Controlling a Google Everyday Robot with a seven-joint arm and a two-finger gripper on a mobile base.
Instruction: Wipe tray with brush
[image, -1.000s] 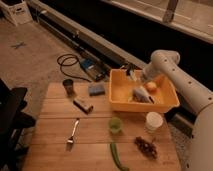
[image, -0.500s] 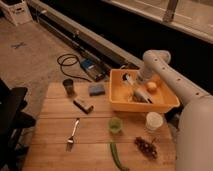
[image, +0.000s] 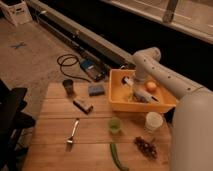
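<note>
Wooden table (image: 55, 127) — gripper (image: 134, 94) inside tray (image: 116, 95)

No text, label or number can be read anywhere (not on any object either).

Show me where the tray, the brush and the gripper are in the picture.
tray (image: 116, 95): camera view, on its left wall.
brush (image: 142, 94): camera view, on the middle of its white handle, inside the tray.
gripper (image: 134, 87): camera view, at the arm's tip, down in the tray at the brush.
</note>
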